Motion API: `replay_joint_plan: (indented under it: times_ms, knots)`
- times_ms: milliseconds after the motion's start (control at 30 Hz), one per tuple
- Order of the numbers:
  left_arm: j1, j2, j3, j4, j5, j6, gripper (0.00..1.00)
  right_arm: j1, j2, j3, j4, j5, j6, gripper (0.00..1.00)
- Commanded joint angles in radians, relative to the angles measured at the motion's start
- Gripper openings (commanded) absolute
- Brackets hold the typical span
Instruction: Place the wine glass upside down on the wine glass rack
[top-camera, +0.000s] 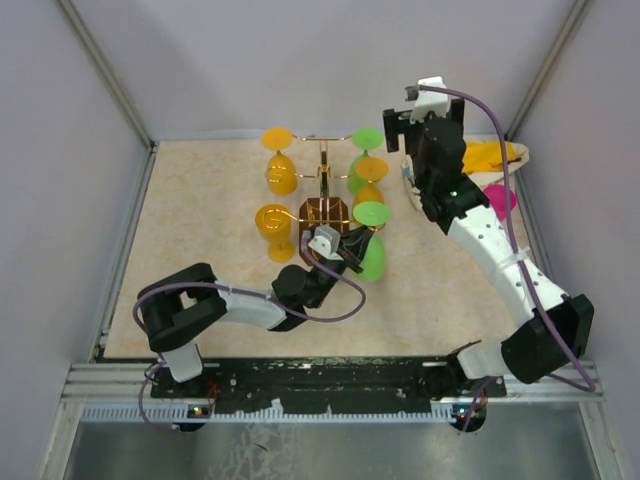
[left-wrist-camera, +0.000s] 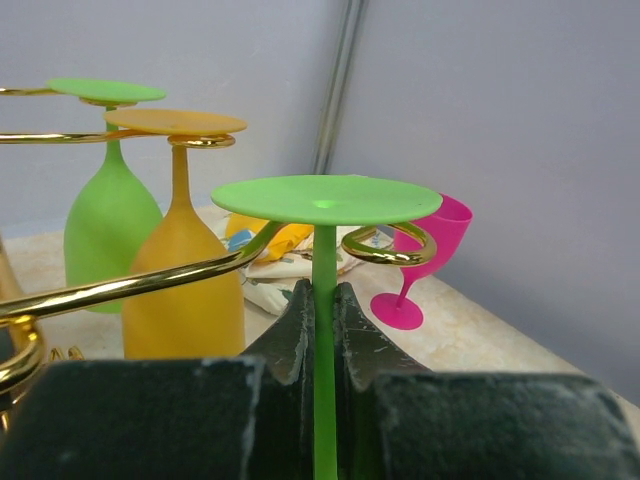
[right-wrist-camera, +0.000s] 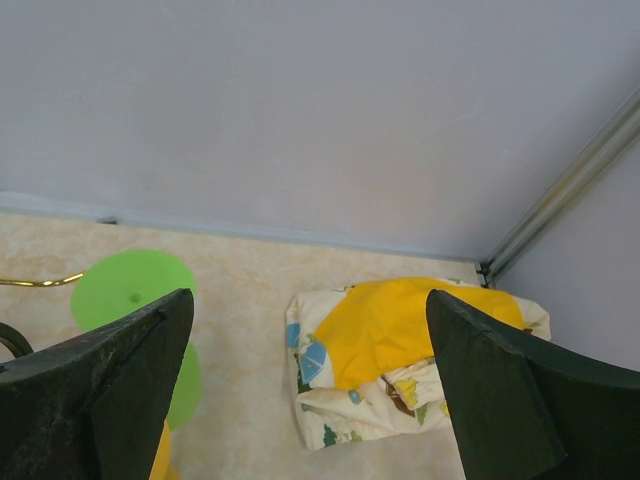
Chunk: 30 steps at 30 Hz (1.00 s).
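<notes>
left tool (left-wrist-camera: 322, 305) clamped shut, reaching at mid height | right tool (right-wrist-camera: 305, 310) spread wide, seemingly held high

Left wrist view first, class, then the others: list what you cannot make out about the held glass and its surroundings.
Left wrist view: the bowl of the green wine glass is hidden by the left gripper and the bottom edge.
Same view: whether its foot touches the wine glass rack is unclear.
Top view: the right arm mostly hides the pink glass.
Right wrist view: the right gripper covers part of the patterned cloth.
</notes>
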Motion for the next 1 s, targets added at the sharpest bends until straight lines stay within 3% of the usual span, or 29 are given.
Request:
replay_joint_plan:
  times_ms: [0, 267, 533, 733, 967]
  knots:
    - [0.007, 0.026, 0.044, 0.015, 0.082, -0.02, 0.0, -0.011, -0.035, -0.002, 0.057, -0.005, -0.017, 0.99]
    - [0.007, 0.043, 0.057, 0.007, 0.22, -0.024, 0.0, -0.013, -0.037, -0.008, 0.06, -0.003, -0.017, 0.99]
    - [0.005, -0.074, -0.05, -0.037, 0.202, -0.026, 0.05, -0.013, -0.035, -0.011, 0.063, 0.004, -0.028, 0.99]
    - [0.003, -0.145, -0.117, -0.041, 0.155, -0.01, 0.28, -0.013, -0.023, -0.011, 0.064, 0.0, -0.02, 0.99]
    - [-0.001, -0.162, -0.131, -0.051, 0.169, -0.002, 0.67, -0.013, -0.005, 0.013, 0.038, -0.001, -0.011, 0.99]
